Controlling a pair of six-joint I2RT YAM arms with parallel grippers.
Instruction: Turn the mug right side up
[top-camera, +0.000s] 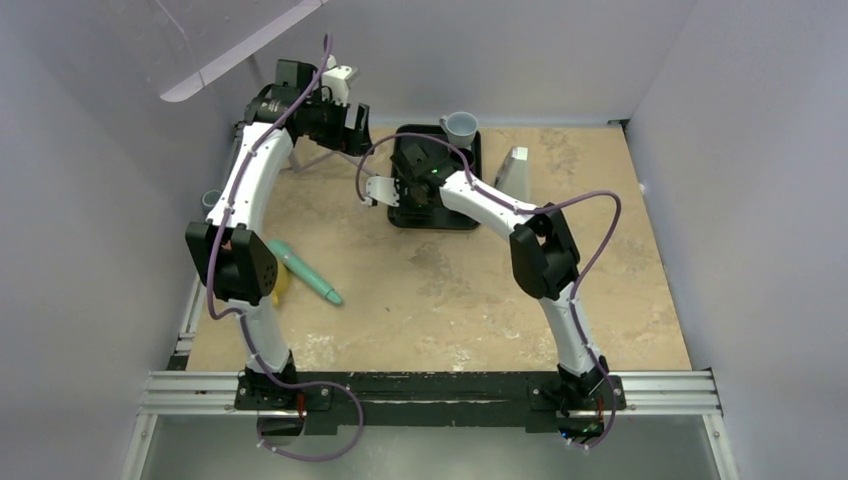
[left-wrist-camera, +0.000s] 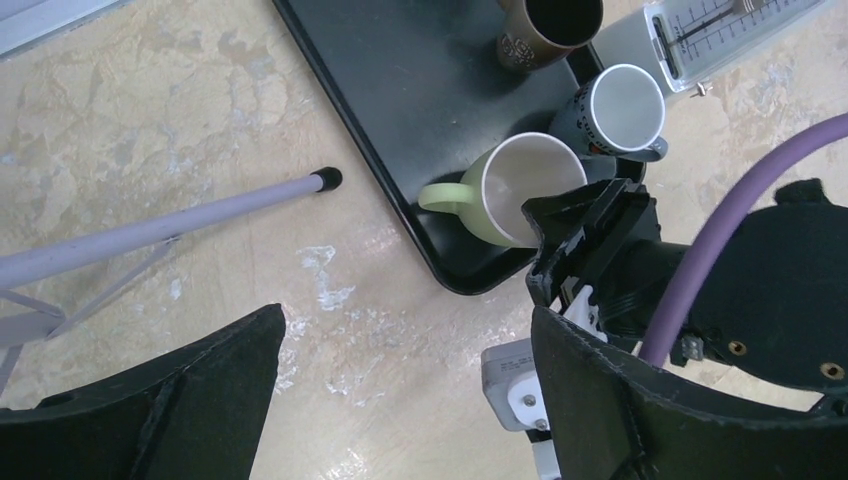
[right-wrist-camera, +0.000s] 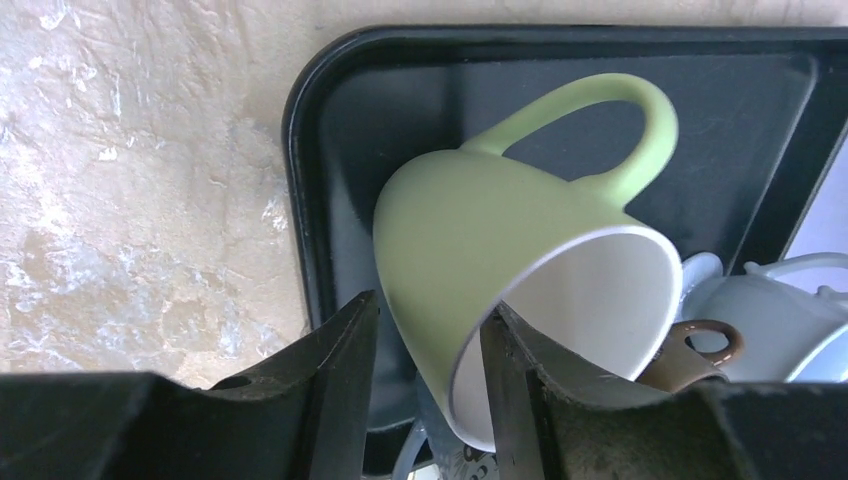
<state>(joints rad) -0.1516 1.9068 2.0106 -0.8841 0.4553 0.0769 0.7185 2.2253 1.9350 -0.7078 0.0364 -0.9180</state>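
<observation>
A light green mug (right-wrist-camera: 500, 230) with a white inside hangs tilted over the near left corner of the black tray (right-wrist-camera: 330, 130), its mouth facing up toward my right wrist camera and its handle up. My right gripper (right-wrist-camera: 430, 315) is opening at its rim, one finger inside and one on the outer wall. In the left wrist view the mug (left-wrist-camera: 520, 185) shows its open mouth, with the right gripper's fingers at its rim. In the top view my right gripper (top-camera: 412, 190) covers the mug over the tray (top-camera: 465, 215). My left gripper (left-wrist-camera: 405, 330) is open and empty, above bare table left of the tray (top-camera: 352, 125).
A grey-blue mug (left-wrist-camera: 620, 105) and a brown mug (left-wrist-camera: 550, 25) stand upright on the tray's far side. A white wedge-shaped device (top-camera: 515, 165) stands right of the tray. A purple stand leg (left-wrist-camera: 150, 235) lies at left. A teal object (top-camera: 305, 272) lies near the left arm.
</observation>
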